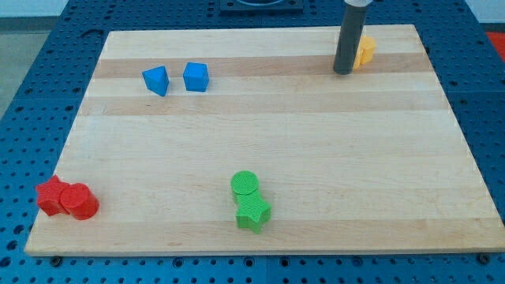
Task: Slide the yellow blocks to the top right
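A wooden board [260, 150] on a blue pegboard table [31, 71]. My tip [342, 72], a plain rod with no jaws, touches a partly hidden yellow block [366, 50] at the view's top right. Two blue blocks [175, 79] sit top left; red blocks [67, 199] bottom left; green blocks [249, 201] bottom centre.

Bright, even light falls from overhead across the whole frame, with no dim corner. The wooden board [260, 158] shows a soft pale sheen but no hard glare. Shadows are short and faint, hugging each block's base. Focus is sharp from center to edges. The board's sides splay outward toward the frame's bottom.
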